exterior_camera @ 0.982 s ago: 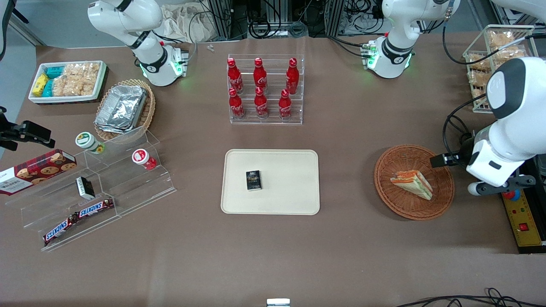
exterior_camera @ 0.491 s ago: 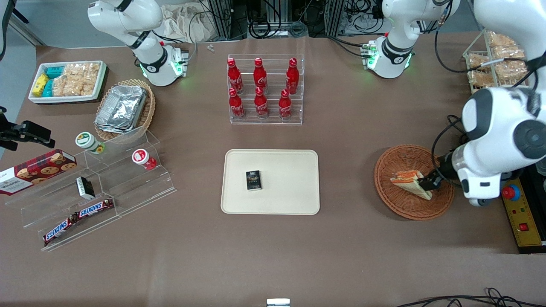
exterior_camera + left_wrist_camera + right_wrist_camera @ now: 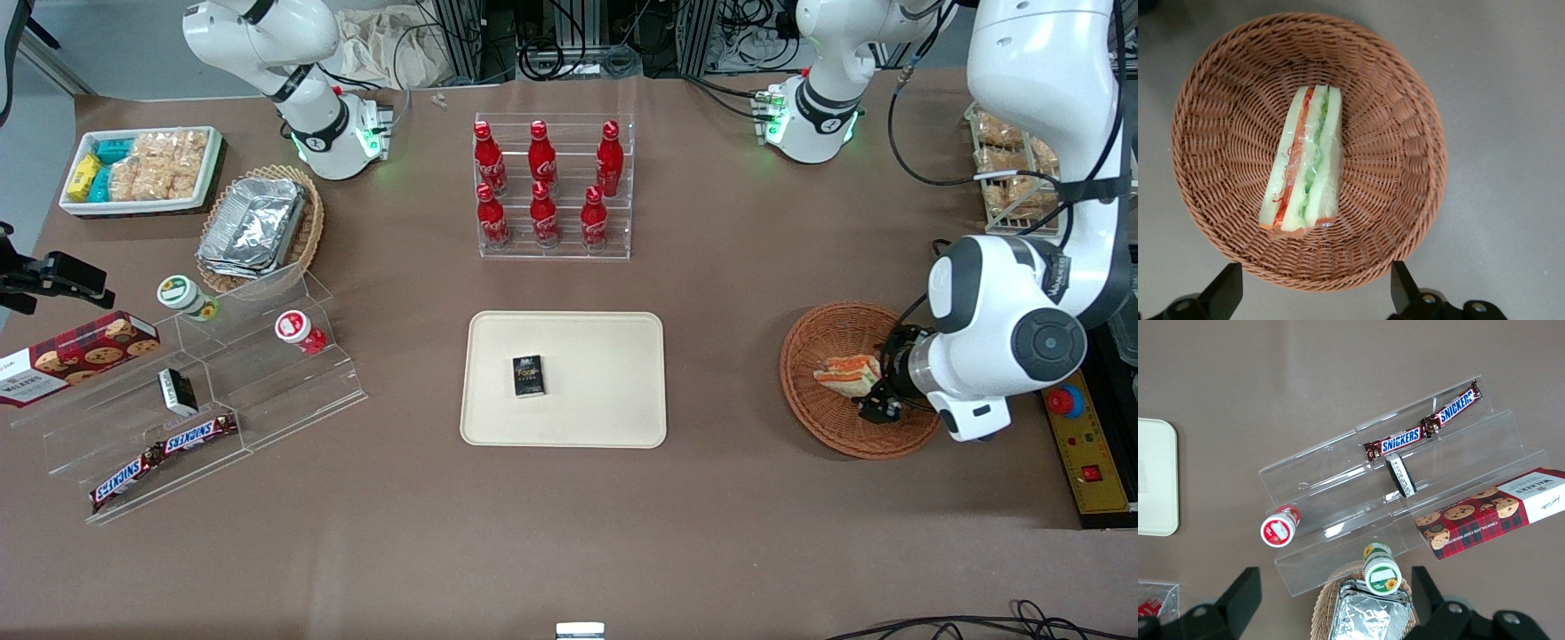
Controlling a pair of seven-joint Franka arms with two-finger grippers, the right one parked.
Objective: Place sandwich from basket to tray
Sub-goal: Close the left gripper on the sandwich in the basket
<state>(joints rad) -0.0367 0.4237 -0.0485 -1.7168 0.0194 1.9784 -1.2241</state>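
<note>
Counter: brown, carrying everything.
Tool: fingers spread, hovering over the basket, gripping nothing.
Sandwich: lying in the basket, beneath the tool.
Basket: toward the working arm's end.
Tray: mid-counter, well apart from the basket.

A: Where is the gripper sitting?
B: It is hanging over the basket, just beside the sandwich.

A: What is lying on the tray?
B: A small dark box is lying there. The tray is sitting nearer the camera than the red bottles.
</note>
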